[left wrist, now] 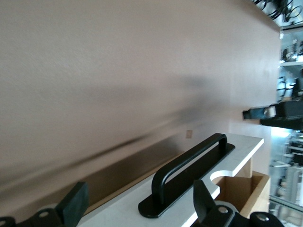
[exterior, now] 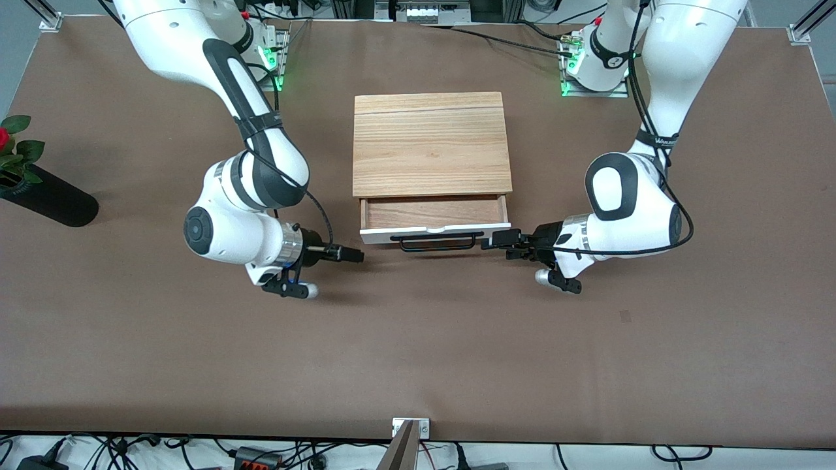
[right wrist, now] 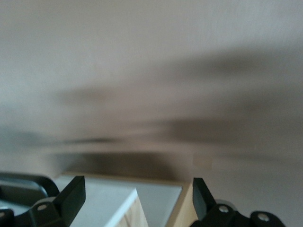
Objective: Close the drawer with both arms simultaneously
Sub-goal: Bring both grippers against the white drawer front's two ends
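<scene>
We count one drawer [exterior: 434,222] partly out and two arms: left gripper [exterior: 494,242] and right gripper [exterior: 356,255] flank its front, both spread wide.

One drawer [exterior: 434,220] sits partly pulled out of one oak casing [exterior: 431,143], and it carries one black bar handle [exterior: 437,242] and one small notch in the top edge of its white front. Two white arms work at the tabletop [exterior: 418,352], each ending in one gripper: the left gripper [exterior: 499,240] and the right gripper [exterior: 353,254] (two fingers apiece, four in all). One dark vase [exterior: 49,196] holds one red flower [exterior: 5,138] at the right arm's end.
</scene>
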Action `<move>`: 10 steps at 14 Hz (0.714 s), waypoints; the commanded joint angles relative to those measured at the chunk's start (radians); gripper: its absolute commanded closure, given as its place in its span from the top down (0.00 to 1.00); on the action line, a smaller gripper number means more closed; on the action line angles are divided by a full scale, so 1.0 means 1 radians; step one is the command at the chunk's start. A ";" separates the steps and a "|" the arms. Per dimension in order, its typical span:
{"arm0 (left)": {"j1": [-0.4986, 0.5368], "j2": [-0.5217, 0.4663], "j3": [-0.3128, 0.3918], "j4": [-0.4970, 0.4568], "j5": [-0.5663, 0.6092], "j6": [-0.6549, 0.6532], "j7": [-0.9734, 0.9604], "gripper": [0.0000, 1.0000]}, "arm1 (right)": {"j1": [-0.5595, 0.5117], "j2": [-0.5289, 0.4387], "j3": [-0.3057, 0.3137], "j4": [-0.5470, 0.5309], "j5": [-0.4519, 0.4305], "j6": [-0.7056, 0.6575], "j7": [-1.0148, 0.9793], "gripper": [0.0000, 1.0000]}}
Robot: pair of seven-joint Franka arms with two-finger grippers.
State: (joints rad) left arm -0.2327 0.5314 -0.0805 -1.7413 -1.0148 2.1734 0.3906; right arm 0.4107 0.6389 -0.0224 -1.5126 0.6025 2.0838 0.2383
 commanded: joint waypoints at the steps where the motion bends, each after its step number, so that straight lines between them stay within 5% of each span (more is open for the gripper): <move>1: 0.003 -0.002 -0.013 -0.037 -0.057 -0.003 0.044 0.98 | 0.003 0.002 -0.002 0.012 0.003 -0.063 0.004 1.00; 10: 0.000 -0.010 -0.016 -0.084 -0.057 -0.009 0.039 0.98 | 0.043 0.010 0.004 0.012 0.005 -0.195 0.003 1.00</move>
State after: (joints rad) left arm -0.2356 0.5416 -0.0935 -1.7915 -1.0449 2.1720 0.4042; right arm 0.4370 0.6410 -0.0213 -1.5109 0.6030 1.9141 0.2381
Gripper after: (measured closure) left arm 0.018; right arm 0.000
